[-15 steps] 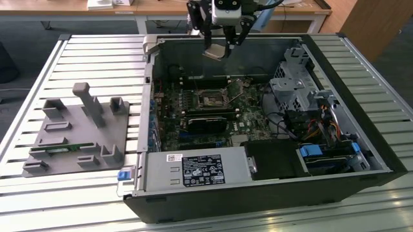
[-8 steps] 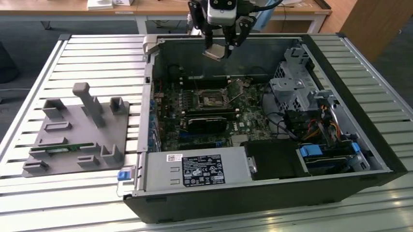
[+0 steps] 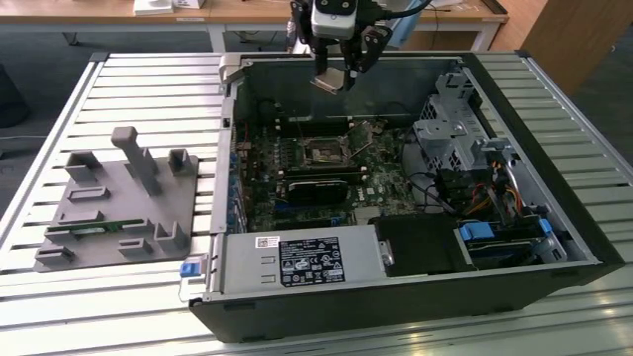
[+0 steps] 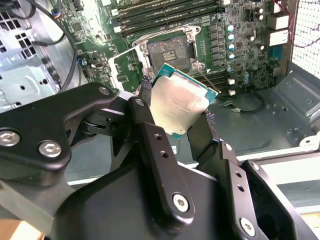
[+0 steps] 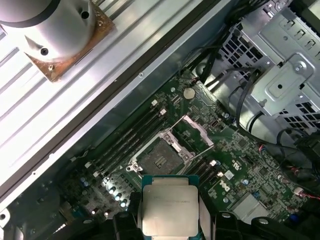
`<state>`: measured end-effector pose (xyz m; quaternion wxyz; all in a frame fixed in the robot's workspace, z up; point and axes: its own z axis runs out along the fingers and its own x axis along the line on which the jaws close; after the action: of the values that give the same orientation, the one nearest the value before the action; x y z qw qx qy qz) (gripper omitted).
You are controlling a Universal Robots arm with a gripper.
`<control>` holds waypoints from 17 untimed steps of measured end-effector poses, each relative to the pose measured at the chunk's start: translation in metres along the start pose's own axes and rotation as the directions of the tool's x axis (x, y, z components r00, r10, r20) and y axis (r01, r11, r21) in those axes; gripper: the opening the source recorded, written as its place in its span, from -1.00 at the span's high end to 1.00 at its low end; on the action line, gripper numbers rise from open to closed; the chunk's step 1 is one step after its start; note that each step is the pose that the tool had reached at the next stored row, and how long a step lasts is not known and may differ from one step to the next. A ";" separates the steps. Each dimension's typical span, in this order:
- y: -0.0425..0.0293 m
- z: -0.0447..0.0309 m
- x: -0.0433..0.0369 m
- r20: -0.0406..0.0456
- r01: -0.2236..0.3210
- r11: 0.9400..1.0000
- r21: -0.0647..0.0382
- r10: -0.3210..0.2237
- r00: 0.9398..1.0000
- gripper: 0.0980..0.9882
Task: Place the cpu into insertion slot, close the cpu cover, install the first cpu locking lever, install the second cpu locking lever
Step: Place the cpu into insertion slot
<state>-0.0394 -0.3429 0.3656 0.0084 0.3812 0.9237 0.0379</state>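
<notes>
My gripper (image 3: 339, 74) hangs above the open computer case's far wall, shut on the cpu (image 3: 330, 80). In both wrist views the cpu (image 4: 180, 102) (image 5: 169, 207) is a square chip with a dull grey face and green rim, pinched at two opposite edges by the black fingers (image 4: 145, 115). Well below it on the motherboard lies the insertion slot (image 3: 322, 152) (image 4: 170, 52) (image 5: 159, 159), bare, with a dark centre. The cpu cover (image 4: 127, 70) (image 5: 197, 132) stands swung up beside the slot.
Long memory slots (image 4: 165, 12) run beside the socket. A black card (image 3: 316, 189), the power supply (image 3: 296, 259) and a metal drive cage (image 3: 450, 126) with cables sit inside the case. A grey fixture plate (image 3: 118, 200) lies on the slatted table at the exterior view's left.
</notes>
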 end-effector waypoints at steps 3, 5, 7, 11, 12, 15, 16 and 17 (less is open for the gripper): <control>0.0000 0.0001 0.0000 0.002 -0.024 1.000 0.000 0.024 1.000 0.01; 0.0000 0.0002 0.0000 0.004 -0.040 0.999 0.000 0.040 0.999 0.01; 0.0000 0.0002 0.0000 0.005 -0.056 0.998 0.000 0.056 0.998 0.01; 0.0000 0.0004 0.0001 0.008 -0.094 0.996 0.000 0.094 0.996 0.01; -0.0001 0.0005 0.0001 0.009 -0.106 0.994 -0.001 0.106 0.994 0.01; -0.0002 0.0008 0.0002 0.012 -0.147 0.989 -0.002 0.147 0.989 0.01; -0.0002 0.0008 0.0002 0.013 -0.160 0.987 -0.002 0.160 0.987 0.01; -0.0002 0.0009 0.0002 0.014 -0.173 0.985 -0.002 0.173 0.985 0.01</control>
<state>-0.0397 -0.3428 0.3647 0.0119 0.4600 0.8871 0.0362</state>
